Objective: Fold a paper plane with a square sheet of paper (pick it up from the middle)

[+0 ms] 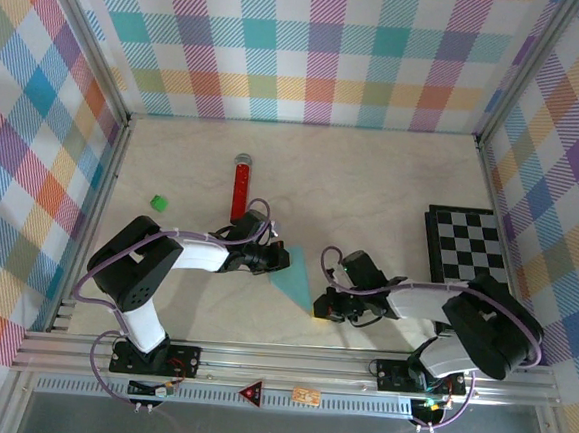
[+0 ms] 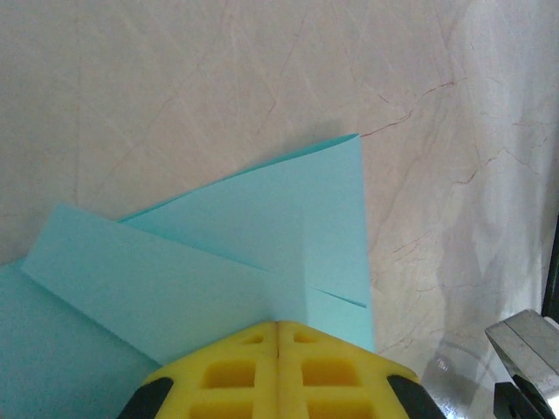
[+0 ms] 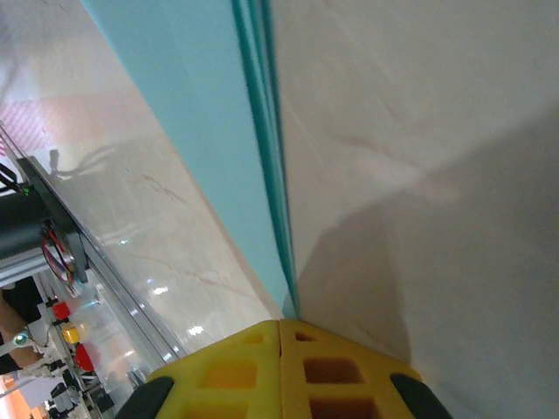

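Observation:
The paper plane [image 1: 295, 277] is light cyan paper folded into a pointed triangle, lying between my two arms near the table's front. My left gripper [image 1: 278, 259] is at its wide end. In the left wrist view the yellow fingertips [image 2: 236, 349] are pressed together, and the folded flaps of the plane [image 2: 288, 218] spread away from their seam. My right gripper [image 1: 320, 307] is at the pointed end. In the right wrist view the plane [image 3: 201, 113] runs edge-on, with its layered fold going straight into the shut right gripper [image 3: 279, 323].
A red glittery tube [image 1: 240, 188] lies behind the left gripper and a small green cube [image 1: 158, 202] sits to its left. The black-and-white checkered board [image 1: 471, 246] is at the right, beside the right arm's elbow. Plaid walls enclose the table.

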Controlling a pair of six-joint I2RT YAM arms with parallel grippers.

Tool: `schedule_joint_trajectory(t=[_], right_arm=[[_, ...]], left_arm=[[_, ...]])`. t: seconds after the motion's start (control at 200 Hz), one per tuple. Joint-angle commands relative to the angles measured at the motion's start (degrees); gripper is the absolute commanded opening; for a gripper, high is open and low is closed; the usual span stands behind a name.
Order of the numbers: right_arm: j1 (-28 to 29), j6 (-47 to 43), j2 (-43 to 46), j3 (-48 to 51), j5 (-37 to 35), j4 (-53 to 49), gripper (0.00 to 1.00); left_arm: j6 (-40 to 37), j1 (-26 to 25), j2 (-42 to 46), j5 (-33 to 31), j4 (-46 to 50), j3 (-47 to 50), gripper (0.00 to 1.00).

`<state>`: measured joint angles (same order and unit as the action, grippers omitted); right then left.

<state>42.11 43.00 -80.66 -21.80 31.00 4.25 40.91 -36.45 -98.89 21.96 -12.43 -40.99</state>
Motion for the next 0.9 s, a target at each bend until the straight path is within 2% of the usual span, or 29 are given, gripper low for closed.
schedule_joint_trajectory(t=[0.0, 0.135, 0.22, 0.33, 0.56, 0.725, 0.895], right_arm=[[0.5, -2.0, 3.1, -0.1, -2.4, -11.3, 0.07], [0.5, -1.9, 8.1, -4.6, -5.8, -14.0, 0.08], [0.3, -1.5, 7.6, -7.4, -8.0, -12.5, 0.08], [0.1, -0.6, 1.3, -12.7, -7.5, -9.9, 0.09], [-0.1, 3.3, -14.1, -22.9, -1.0, -3.2, 0.1], [-0.3, 1.9, -19.5, -21.8, -3.5, -6.6, 0.08], [-0.3, 0.7, -16.0, -13.5, -4.9, -7.6, 0.03]], left_arm=[[0.2, 0.5, -2.8, -4.2, 2.9, 1.6, 0.03], [0.1, 0.5, -2.6, -3.8, 2.8, 1.7, 0.03], [0.1, 0.5, -2.4, -3.5, 2.7, 1.8, 0.04], [0.1, 0.5, -2.3, -3.2, 2.6, 1.8, 0.04], [0.1, 0.5, -2.0, -3.0, 3.0, 1.4, 0.04], [-0.3, 0.6, -1.7, -2.9, 3.6, 0.6, 0.04], [0.4, 0.4, 0.0, -1.4, 3.8, -1.0, 0.06]])
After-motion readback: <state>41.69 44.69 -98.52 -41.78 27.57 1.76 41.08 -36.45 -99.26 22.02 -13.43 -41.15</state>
